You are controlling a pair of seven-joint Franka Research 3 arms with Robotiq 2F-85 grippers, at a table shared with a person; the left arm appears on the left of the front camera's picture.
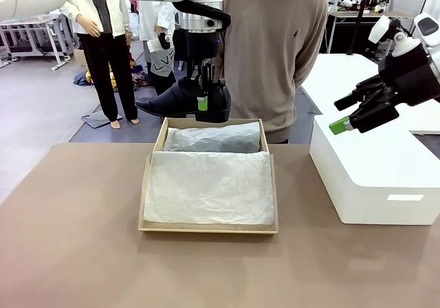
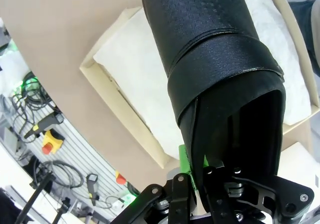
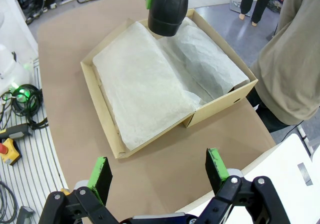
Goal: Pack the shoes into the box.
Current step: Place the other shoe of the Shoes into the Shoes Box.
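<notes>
One shoe (image 1: 172, 100) clamped in left tool (image 1: 203, 100), above box (image 1: 206, 229).

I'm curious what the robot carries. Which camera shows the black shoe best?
The front view: the shoe appears almost whole, side-on, hanging from the left tool above the box. The left wrist view gives a close-up of its strap and opening; the right wrist view catches its heel end.

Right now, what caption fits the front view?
Left gripper holds a black shoe above the open box; right gripper hangs open.
</notes>
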